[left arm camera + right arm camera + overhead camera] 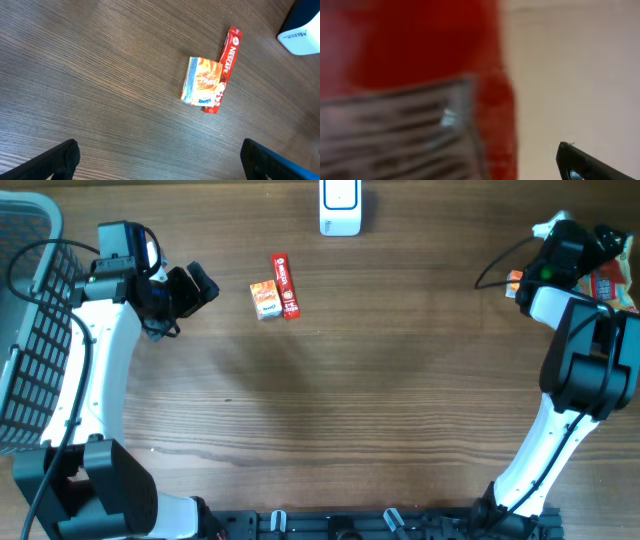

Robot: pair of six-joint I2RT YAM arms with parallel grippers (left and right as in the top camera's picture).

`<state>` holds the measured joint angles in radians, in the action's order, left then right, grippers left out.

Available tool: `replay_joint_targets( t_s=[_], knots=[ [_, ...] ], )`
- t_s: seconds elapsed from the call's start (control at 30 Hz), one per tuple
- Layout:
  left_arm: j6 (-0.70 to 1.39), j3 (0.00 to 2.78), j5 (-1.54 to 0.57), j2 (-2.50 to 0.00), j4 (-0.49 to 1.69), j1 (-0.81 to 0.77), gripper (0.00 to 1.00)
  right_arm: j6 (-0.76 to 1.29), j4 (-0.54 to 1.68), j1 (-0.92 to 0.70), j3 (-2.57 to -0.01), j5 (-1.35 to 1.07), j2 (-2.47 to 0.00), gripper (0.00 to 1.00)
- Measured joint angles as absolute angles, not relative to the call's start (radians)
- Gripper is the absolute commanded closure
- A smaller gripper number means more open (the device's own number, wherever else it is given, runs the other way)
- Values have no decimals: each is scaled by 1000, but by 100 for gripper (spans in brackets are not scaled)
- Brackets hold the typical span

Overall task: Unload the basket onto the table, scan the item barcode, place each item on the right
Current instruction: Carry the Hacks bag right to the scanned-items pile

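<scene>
A small orange packet [265, 300] [202, 81] lies flat on the wooden table beside a red Nescafe stick [287, 285] [225, 65]. The white scanner [340, 208] [300, 37] stands at the far edge. My left gripper [203, 287] [160, 157] hangs open just left of the two items, with nothing between its fingers. At the far right, my right gripper [590, 268] is over a pile of packets. Its wrist view is filled by a blurred red packet [420, 90] with dark stripes. Only one finger [592, 166] shows, standing wide and apart from the packet.
A wire basket [30, 330] stands at the left edge beside the left arm. More packets, one red [607, 284] and one orange [513, 280], lie at the right edge under the right arm.
</scene>
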<state>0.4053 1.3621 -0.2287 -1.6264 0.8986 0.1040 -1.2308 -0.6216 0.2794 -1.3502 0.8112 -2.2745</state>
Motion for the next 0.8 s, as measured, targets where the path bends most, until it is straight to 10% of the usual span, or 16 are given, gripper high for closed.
replay_joint_targets(
  t_s=[0.4,0.8],
  knots=[
    [405,1362,-229,-1626,899,104,0,-819,-6,281,-1351,659,-2112,0],
    [405,1362,-228,-1626,898,104,0,-424,164,320,-1351,375,-1973,0]
  ],
)
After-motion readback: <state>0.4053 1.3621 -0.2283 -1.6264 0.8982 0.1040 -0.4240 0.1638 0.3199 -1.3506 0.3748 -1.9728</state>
